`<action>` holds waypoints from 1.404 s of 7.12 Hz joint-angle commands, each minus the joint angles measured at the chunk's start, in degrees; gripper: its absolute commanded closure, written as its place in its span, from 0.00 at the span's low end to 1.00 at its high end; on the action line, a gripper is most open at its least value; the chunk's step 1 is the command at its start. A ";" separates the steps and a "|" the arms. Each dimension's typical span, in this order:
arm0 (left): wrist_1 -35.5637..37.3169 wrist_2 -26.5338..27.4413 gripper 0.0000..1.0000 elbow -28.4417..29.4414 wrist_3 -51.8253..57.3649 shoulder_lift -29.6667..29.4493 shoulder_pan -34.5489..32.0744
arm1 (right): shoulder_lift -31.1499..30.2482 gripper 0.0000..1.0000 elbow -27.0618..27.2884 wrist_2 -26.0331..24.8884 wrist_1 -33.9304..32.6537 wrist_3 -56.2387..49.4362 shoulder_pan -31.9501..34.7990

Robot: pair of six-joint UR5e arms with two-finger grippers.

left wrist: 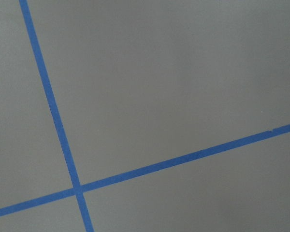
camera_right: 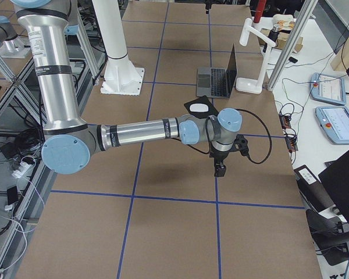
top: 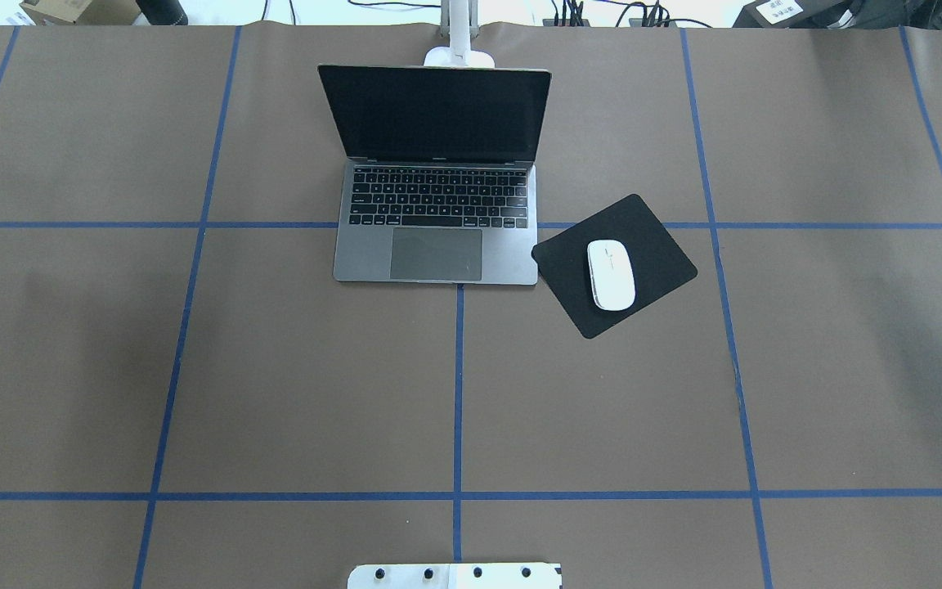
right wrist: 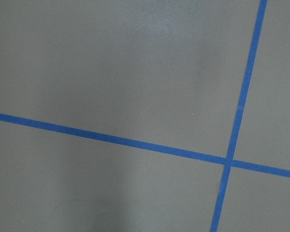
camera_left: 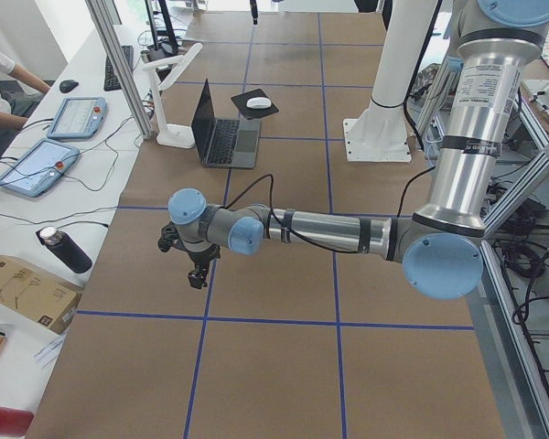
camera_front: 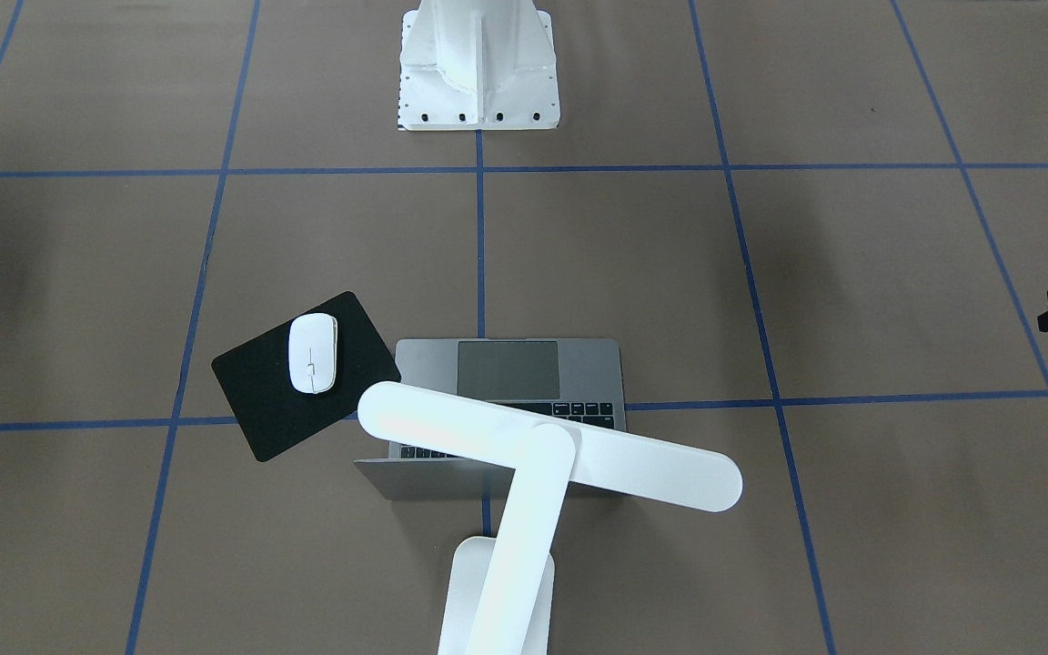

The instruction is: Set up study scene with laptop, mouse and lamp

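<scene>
Three task items are set out together at the far middle of the table, so the scene is judged complete or very nearly so. Little seems left beyond perhaps a small straightening.

At the left of the group, the laptop is opened, with its dark screen raised and its keyboard turned toward the robot. Just behind the screen, the lamp is stood on its flat base at the table's far edge. Its slanting arm is leaned forward and its long bar head is held over the keyboard. Just right of the laptop, a black mat is laid askew, one corner close against the laptop's side; whether they touch cannot be told. The mouse is laid flat on the mat, well within its edges.

At the left end of the table, the left arm is stretched out low and roughly level, well apart from the items. The left pincer is pointed straight down above bare table. At the right end, the right arm is posed likewise, with the right pincer pointed down. Nothing is seen beneath either pincer, but whether the jaws are wide or narrow cannot be told.
</scene>
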 commanded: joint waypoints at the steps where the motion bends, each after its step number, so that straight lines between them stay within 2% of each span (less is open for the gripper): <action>1: 0.68 -4.23 0.01 -2.75 -0.17 0.62 -2.81 | 0.38 0.01 0.00 0.19 -0.09 1.93 0.69; 3: 0.42 -4.35 0.01 -3.12 -0.18 1.76 -3.79 | 0.21 0.01 0.87 0.71 0.35 5.46 1.12; 4: 0.25 -4.00 0.00 -0.95 0.00 1.42 -3.53 | -1.96 0.01 5.14 1.41 -0.26 5.46 2.52; 8: 0.08 -4.44 0.00 -0.57 -0.09 0.62 -3.53 | -4.71 0.01 5.71 2.04 0.26 5.37 2.53; 10: 0.07 -4.09 0.00 -1.63 0.00 1.06 -3.44 | -6.72 0.01 8.69 2.12 0.35 5.37 2.53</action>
